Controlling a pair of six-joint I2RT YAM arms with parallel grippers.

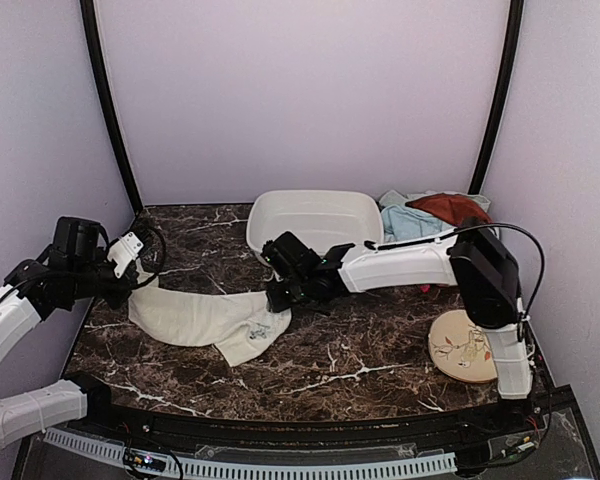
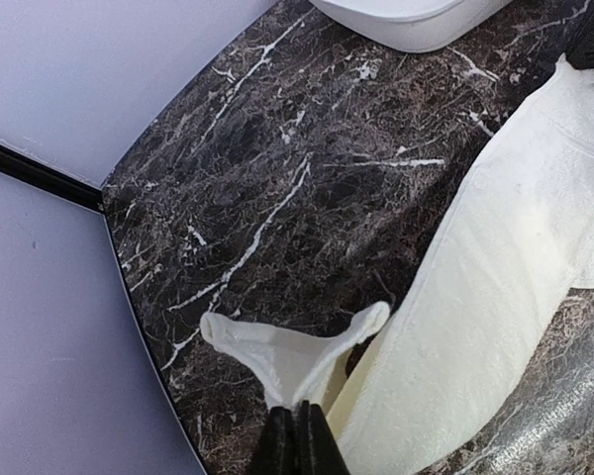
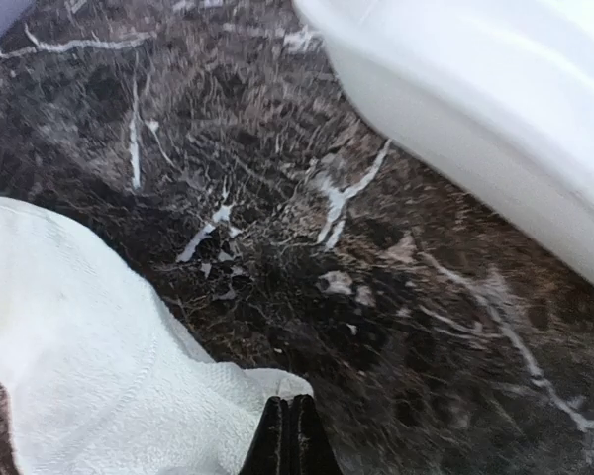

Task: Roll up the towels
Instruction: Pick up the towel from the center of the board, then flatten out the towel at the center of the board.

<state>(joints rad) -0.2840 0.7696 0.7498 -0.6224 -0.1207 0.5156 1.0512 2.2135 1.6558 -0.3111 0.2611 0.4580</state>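
Observation:
A cream-white towel (image 1: 205, 318) lies stretched across the dark marble table, with a corner folded toward the front. My left gripper (image 1: 132, 268) is shut on its left end, which is lifted; in the left wrist view the pinched cloth (image 2: 277, 358) fans out above the left gripper (image 2: 299, 414). My right gripper (image 1: 277, 297) is shut on the towel's right corner (image 3: 277, 384); the right gripper (image 3: 290, 406) pinches it just above the table. More towels, light blue (image 1: 410, 222) and rust-brown (image 1: 447, 208), are heaped at the back right.
A white plastic basin (image 1: 315, 222) stands at the back centre, close behind the right gripper. A round beige disc with a leaf pattern (image 1: 462, 345) lies at the front right by the right arm's base. Black frame posts and white walls enclose the table.

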